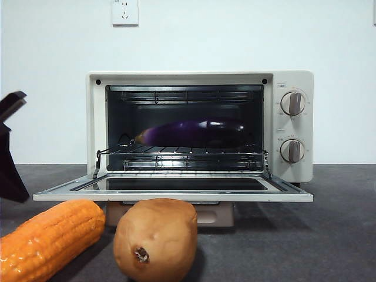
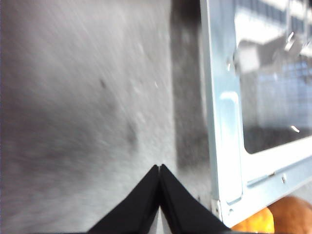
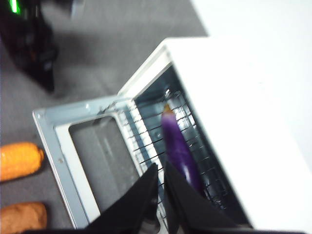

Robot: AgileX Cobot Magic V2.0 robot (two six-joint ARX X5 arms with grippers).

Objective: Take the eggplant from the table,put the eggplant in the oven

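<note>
**Eggplant on rack, oven door still down**

Right gripper (image 3: 160, 187): jaws pressed together, holding nothing. It hangs above the open oven (image 1: 200, 79), over the front of the wire rack (image 1: 182, 154). Just beyond its tips lies the eggplant (image 3: 179, 148), lengthwise on the rack inside the cavity, free of the jaws. Below and beside the gripper, the oven door (image 3: 58, 141) is folded flat.

Left gripper (image 2: 160, 195): jaws shut tip to tip, empty, low over bare table (image 2: 87, 107), with the door's metal edge just beside it. The dark shape at the front view's left edge is probably this arm.

Front view, near to far: potato (image 1: 155, 238) and corn cob (image 1: 47, 238) on the table in front of the door; then the door; then the eggplant (image 1: 194, 133) resting on the rack, mid-cavity.

Progress, judged: placing looks complete — eggplant inside and released. The task does not ask for closing the door; what is left appears to be only pulling the arms clear.

Unclear: both wrist views are motion-blurred. The right gripper's jaws partly cover the eggplant's near end. The corn cob is cut off at the front view's edge.
</note>
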